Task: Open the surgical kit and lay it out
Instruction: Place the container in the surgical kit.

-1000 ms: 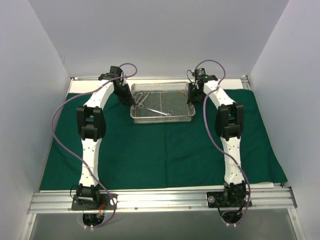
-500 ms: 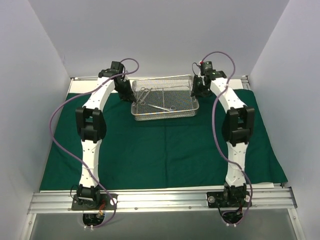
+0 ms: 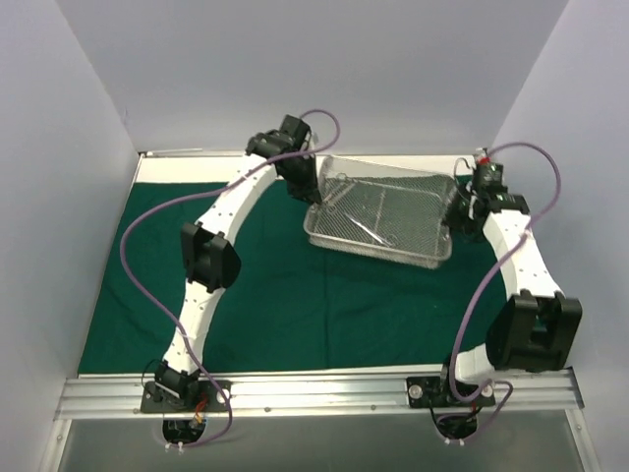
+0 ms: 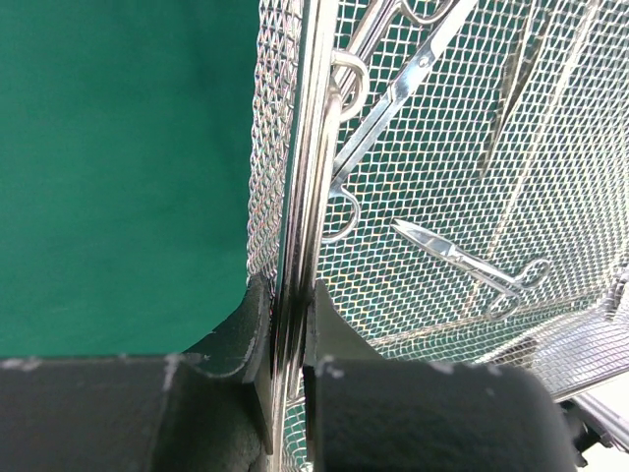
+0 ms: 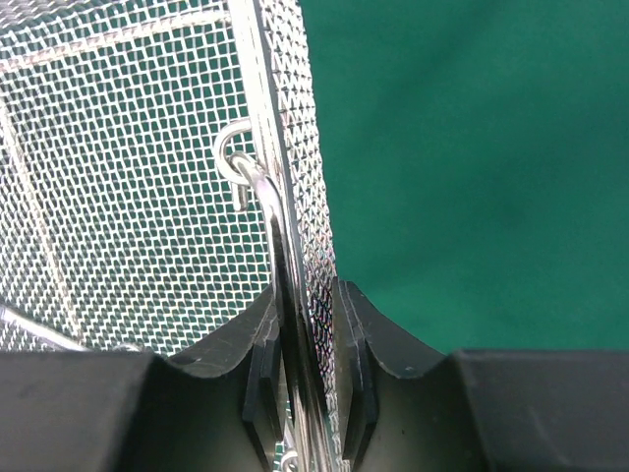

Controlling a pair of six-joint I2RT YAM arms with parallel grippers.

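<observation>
Left end effector (image 4: 290, 295) pinched tight on the left wall of the wire-mesh tray (image 3: 378, 248), which sits skewed at one o'clock over the spread green drape (image 3: 295, 305). Right end effector (image 5: 305, 315) clamps the opposite wall. Should either thin-rim pinch slip, the loose scissors (image 4: 403, 84) could slide and spill.

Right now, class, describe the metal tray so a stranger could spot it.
Find the big dark green cloth. Toward its far edge is a rectangular silver wire-mesh tray, the left hand and right hand clamped on its end walls. It alone is see-through mesh, with slim steel scissors inside.
</observation>
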